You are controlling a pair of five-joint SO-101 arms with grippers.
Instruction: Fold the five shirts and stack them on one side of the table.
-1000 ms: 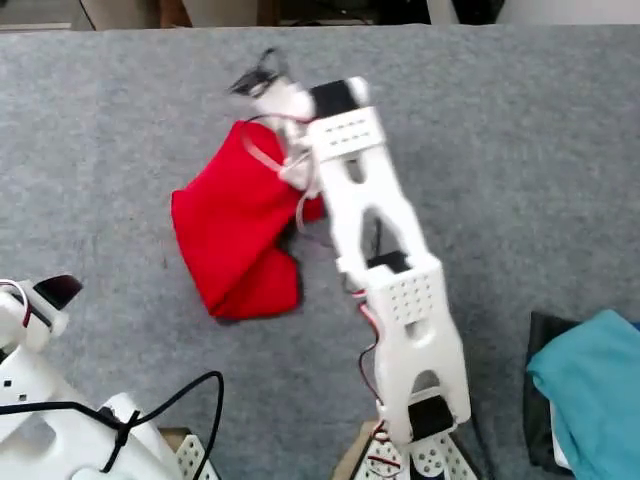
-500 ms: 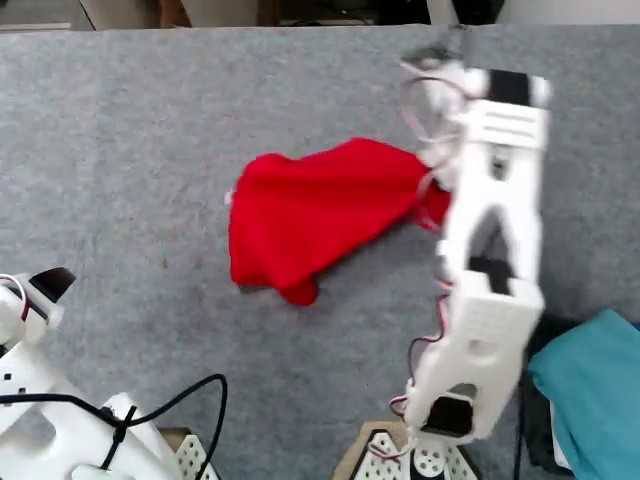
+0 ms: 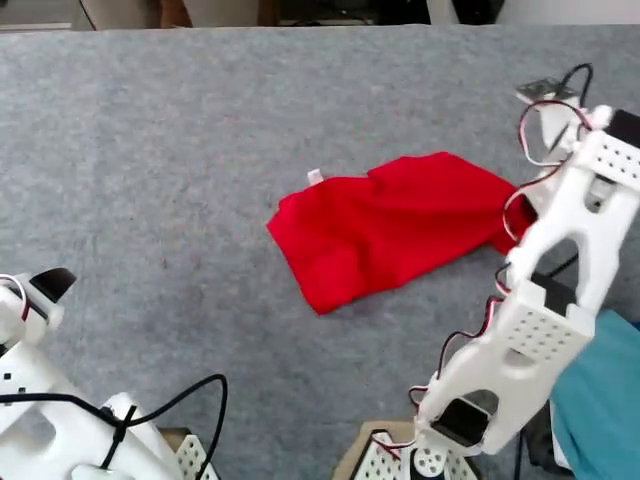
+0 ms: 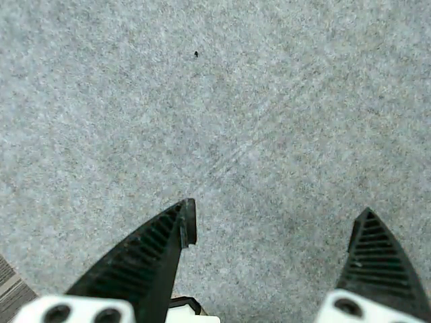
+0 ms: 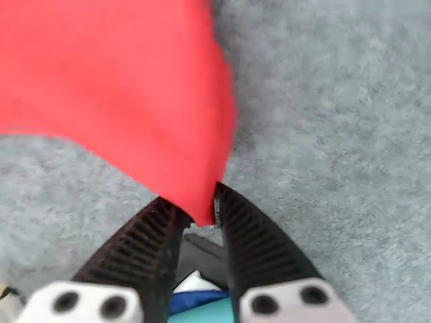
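A red shirt (image 3: 390, 230) lies crumpled and partly spread on the grey table, right of centre, a small white tag at its far left corner. My right gripper (image 3: 518, 215) sits at the shirt's right edge, and the right wrist view shows the gripper (image 5: 202, 214) shut on a pinch of the red shirt (image 5: 121, 81). A folded teal shirt (image 3: 605, 400) rests at the near right edge, partly behind the right arm. My left gripper (image 4: 277, 219) is open over bare grey table at the near left (image 3: 50, 288), far from the shirt.
The grey table surface (image 3: 150, 150) is bare on its left half and along the back. A black cable (image 3: 170, 395) loops by the left arm's base. Red and white wires (image 3: 540, 130) hang from the right arm's wrist.
The right arm has swung from the table's middle to the right, dragging the red shirt with it. The shirt has stretched out flatter. The left arm has stayed put.
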